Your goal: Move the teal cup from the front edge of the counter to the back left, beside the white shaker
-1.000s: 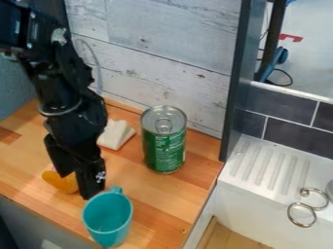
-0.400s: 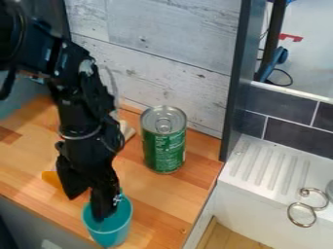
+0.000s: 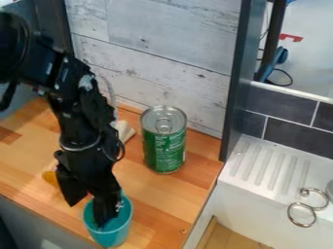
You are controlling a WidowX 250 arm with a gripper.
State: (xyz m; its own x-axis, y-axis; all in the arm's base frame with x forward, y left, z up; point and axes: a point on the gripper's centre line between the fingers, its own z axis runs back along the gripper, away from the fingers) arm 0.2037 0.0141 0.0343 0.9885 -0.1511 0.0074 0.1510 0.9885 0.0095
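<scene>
Pincer (image 3: 86, 215) hung at the turquoise cup (image 3: 109, 237), fingers apart.
One was inside it, the other outside; a partly hidden orange thing (image 3: 49, 178) shared the wooden surface (image 3: 153, 202), and a green can (image 3: 164, 148) stood upright farther off.

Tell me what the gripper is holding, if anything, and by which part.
Nothing appears held: the gripper has its fingers apart, one inside the turquoise cup.
</scene>
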